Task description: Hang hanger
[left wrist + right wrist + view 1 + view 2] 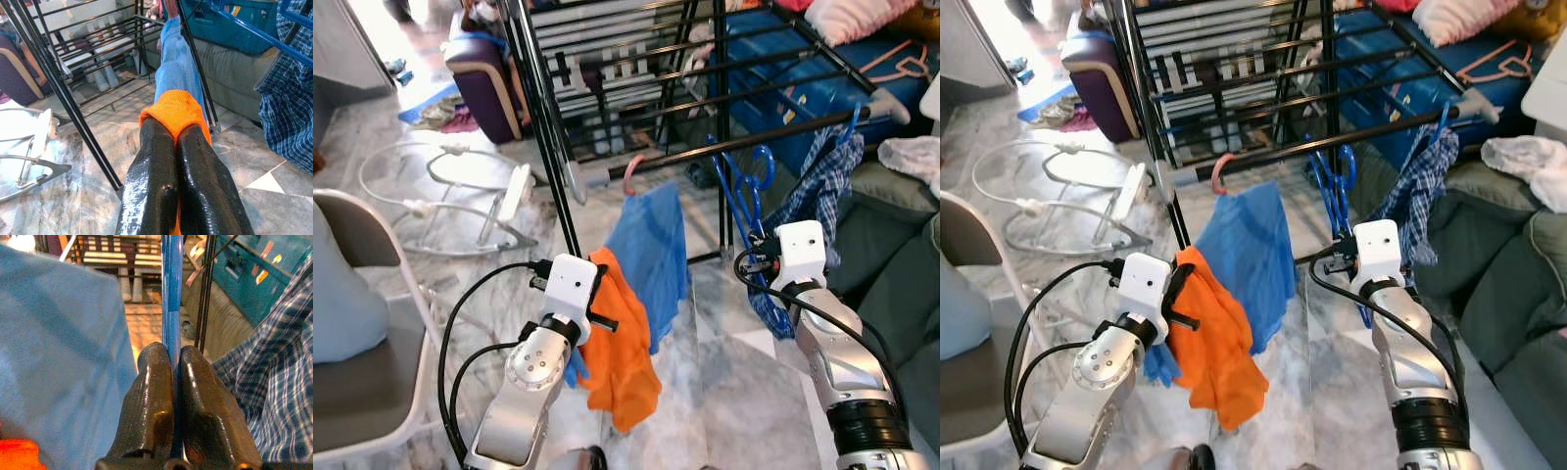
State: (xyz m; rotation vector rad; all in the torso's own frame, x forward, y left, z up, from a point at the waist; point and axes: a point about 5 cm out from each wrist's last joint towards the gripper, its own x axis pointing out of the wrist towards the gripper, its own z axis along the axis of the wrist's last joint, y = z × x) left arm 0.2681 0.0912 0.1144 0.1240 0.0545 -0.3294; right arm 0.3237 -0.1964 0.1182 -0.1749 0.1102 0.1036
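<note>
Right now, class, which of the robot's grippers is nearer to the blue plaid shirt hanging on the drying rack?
Right. The right gripper, clamped on the blue hanger, sits right beside the blue plaid shirt. The left gripper holds the orange cloth, in front of the blue garment.

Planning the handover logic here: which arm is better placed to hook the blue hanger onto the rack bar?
The right. The right gripper is shut on the blue hanger, just below the rack bar. The left gripper is shut on the orange cloth.
</note>
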